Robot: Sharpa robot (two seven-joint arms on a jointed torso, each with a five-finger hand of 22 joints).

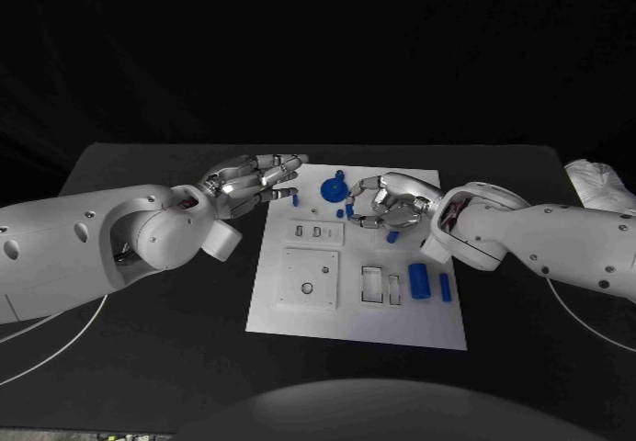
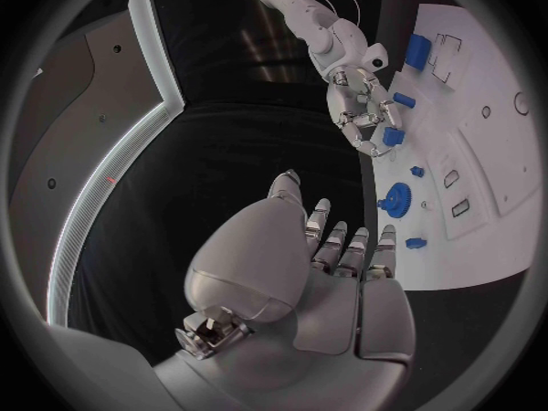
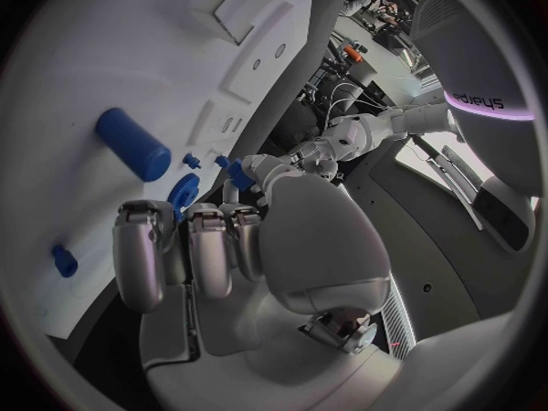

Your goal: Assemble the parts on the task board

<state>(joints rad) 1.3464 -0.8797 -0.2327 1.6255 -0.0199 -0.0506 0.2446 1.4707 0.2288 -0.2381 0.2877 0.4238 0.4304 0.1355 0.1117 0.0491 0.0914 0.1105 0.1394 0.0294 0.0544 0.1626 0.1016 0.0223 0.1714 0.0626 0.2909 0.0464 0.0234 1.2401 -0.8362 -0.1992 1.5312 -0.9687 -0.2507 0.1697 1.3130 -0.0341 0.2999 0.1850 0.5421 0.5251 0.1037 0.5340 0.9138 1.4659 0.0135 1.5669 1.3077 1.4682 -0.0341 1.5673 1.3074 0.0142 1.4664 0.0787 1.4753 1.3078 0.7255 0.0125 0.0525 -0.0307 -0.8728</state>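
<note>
A dark surface [image 1: 159,367] carries everything, its far edge and rounded far corners showing against black beyond. Thin pale cables [image 1: 53,344] loop over the surface at its near left, and another [image 1: 590,322] curves across its near right.

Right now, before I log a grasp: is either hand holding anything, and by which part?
Left hand holds nothing. Right hand curls by the blue gear; a hold cannot be told.

Black table [image 1: 159,184], dark surroundings, curved light strip [image 2: 109,192]

Matt white task board [image 1: 398,322], glossy metallic hand [image 1: 387,204], seemingly plastic blue parts [image 1: 419,280]
</note>
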